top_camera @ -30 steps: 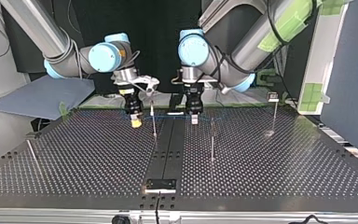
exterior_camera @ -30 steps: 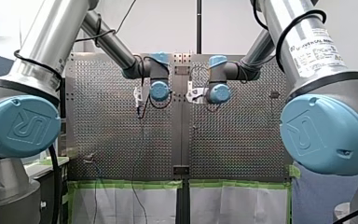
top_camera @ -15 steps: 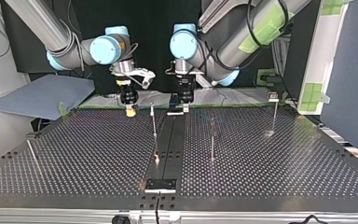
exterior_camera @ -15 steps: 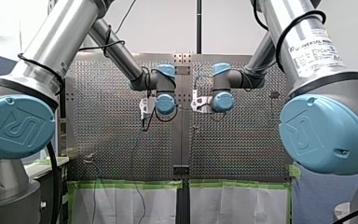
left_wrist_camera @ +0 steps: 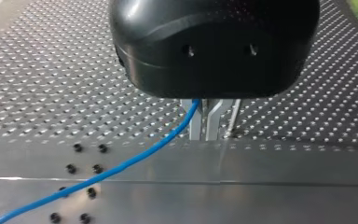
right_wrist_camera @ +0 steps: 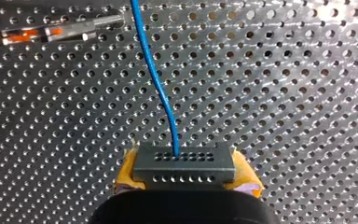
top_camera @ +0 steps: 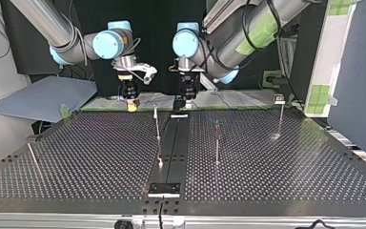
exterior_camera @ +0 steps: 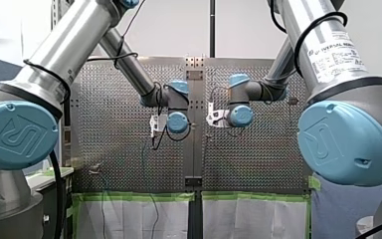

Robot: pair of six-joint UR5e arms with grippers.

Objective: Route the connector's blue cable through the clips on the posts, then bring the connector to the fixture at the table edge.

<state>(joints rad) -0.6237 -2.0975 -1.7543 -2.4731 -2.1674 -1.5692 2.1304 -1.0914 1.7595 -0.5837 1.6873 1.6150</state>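
In the right wrist view a grey connector (right_wrist_camera: 184, 163) sits between my right gripper's (right_wrist_camera: 186, 179) yellow pads (right_wrist_camera: 127, 170), which are shut on it. Its blue cable (right_wrist_camera: 154, 79) runs ahead over the perforated table. In the left wrist view my left gripper (left_wrist_camera: 209, 126) is shut on the blue cable (left_wrist_camera: 121, 165), which trails away beside its metal fingers (left_wrist_camera: 195, 126). In the top view my right gripper (top_camera: 132, 106) hangs at the far left of centre and my left gripper (top_camera: 187, 102) just right of it, both above the table's far edge. The cable between them is too thin to make out there.
Thin posts stand on the table in the top view: one near centre (top_camera: 157, 121), one right of it (top_camera: 217, 143), one with a clip at far right (top_camera: 280, 117), and a leaning one at the left (top_camera: 32, 155). A fixture (top_camera: 164, 189) sits at the near edge.
Both grippers have lifted off the table and drawn back toward the far edge of the top view, keeping their holds. The grippers stand closer together.
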